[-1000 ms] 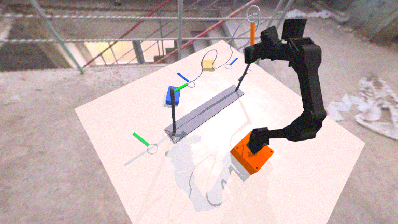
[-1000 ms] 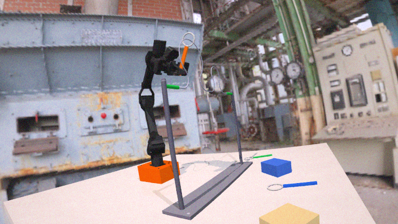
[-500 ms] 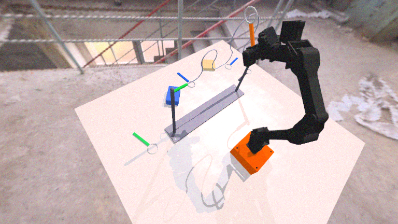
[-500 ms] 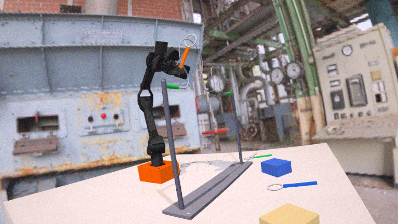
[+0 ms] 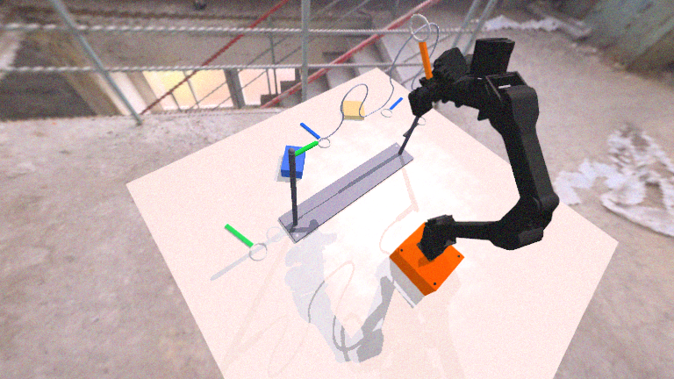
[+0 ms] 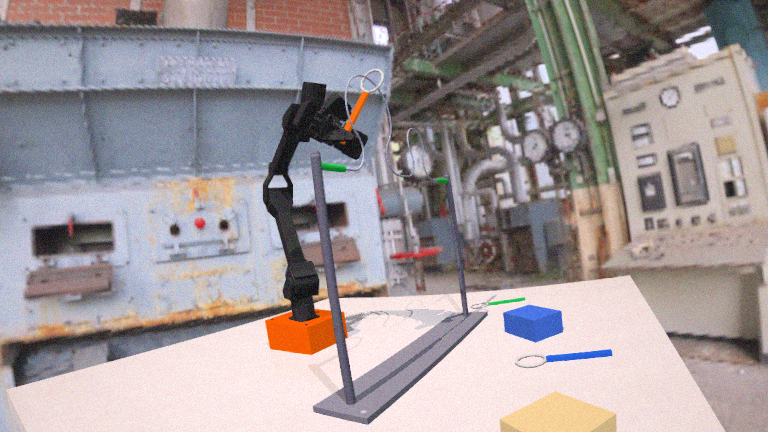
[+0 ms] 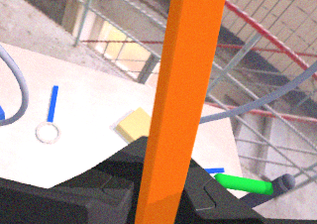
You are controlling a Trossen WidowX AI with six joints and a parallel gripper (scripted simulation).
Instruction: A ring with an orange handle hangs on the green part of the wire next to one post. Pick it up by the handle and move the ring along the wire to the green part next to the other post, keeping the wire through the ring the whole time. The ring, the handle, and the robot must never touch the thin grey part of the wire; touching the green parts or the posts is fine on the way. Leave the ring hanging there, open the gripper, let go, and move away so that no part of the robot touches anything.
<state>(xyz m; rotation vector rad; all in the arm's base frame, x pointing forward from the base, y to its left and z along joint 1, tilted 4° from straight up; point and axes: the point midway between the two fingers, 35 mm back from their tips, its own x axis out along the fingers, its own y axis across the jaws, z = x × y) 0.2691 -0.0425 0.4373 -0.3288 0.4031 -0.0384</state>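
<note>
carrying the ring [image 6: 371, 80] high over the wire's [image 6: 388, 138] grey loops, jaws clamped on the orange handle [image 6: 356, 111]; most of the traverse and the release remain.

The black gripper [image 5: 428, 88] clamps an orange handle [image 5: 425, 60] topped by a pale grey ring [image 5: 419, 27]. Below it stand dark grey posts [image 6: 330, 274] with green wire ends [image 6: 334, 167], a blue block [image 6: 532, 322] and a tan block [image 6: 557, 413].

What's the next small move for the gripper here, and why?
Probably keep easing the ring along the wire over its first high loop toward the far post, keeping the wire centred in it. The gripper is shut on the orange handle, the ring sits near the loop's top, and the far green part is well ahead.
</note>
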